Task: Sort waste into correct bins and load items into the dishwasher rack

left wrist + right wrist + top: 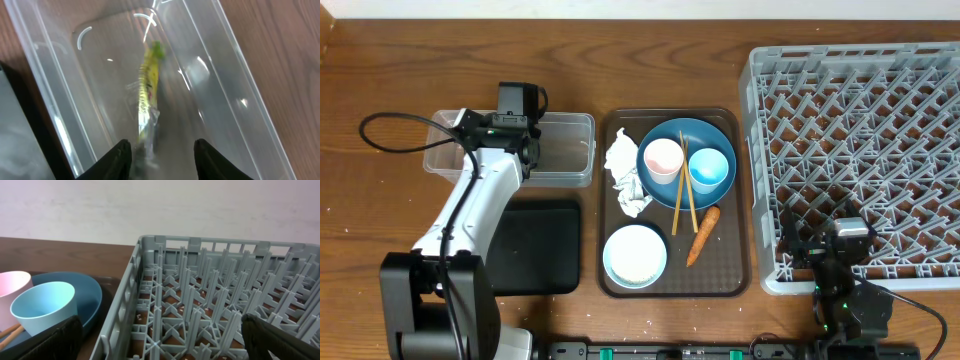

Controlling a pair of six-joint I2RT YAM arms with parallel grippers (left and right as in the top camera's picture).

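My left gripper is open above the clear tub. The yellow-green wrapper is blurred inside the tub, its near end by the left finger, not gripped. In the overhead view this gripper is over the tub, and the black tray lies in front. The brown tray holds the tissue, carrot, chopsticks, light-blue bowl, and the dark-blue plate with the white-pink cup and light-blue cup. My right gripper is open and empty at the front-left corner of the grey rack.
The right wrist view shows the rack's left wall between the open fingers, with the light-blue cup and plate to its left. White specks lie on the table under the rack. The black tray's edge borders the tub.
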